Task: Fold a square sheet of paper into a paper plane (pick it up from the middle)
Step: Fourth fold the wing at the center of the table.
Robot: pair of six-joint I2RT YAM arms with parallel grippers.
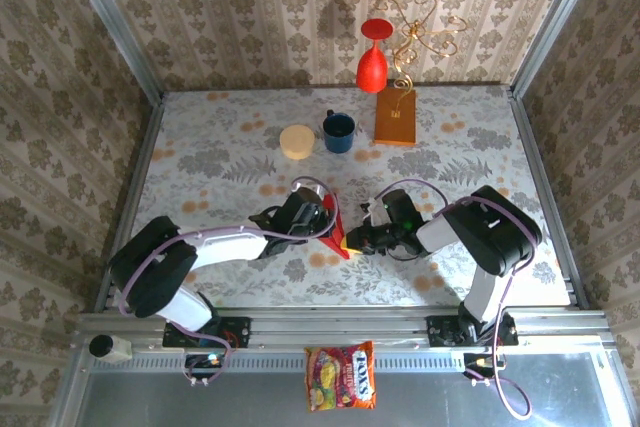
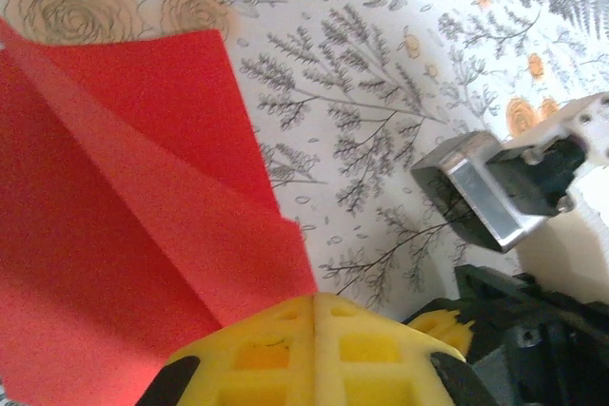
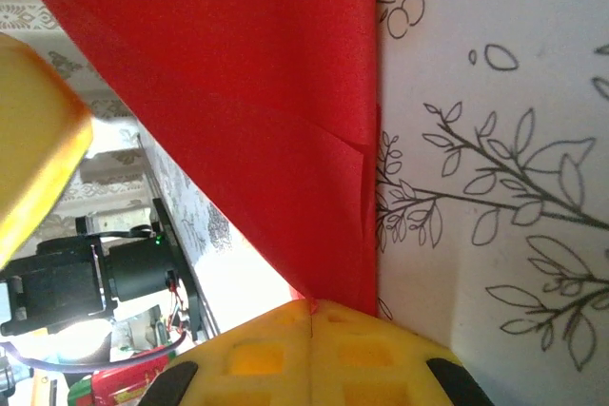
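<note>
The square sheet of paper (image 1: 337,224), bright red and creased into a narrow pointed shape, stands up off the table between both grippers. In the left wrist view the paper (image 2: 124,216) spreads leftward as overlapping folded flaps, and its corner meets the seam of the shut yellow left gripper (image 2: 315,303). In the right wrist view the red paper (image 3: 257,92) rises from the seam of the shut right gripper (image 3: 311,309), a sliver pinched between the pads. From above, the left gripper (image 1: 322,217) is on the paper's left and the right gripper (image 1: 352,240) on its lower right.
At the back stand a red goblet vase (image 1: 372,62), a gold wire ornament (image 1: 420,32) on an orange-brown block (image 1: 396,115), a blue mug (image 1: 338,131) and a cream round cup (image 1: 296,141). A snack packet (image 1: 342,375) lies below the table's near rail.
</note>
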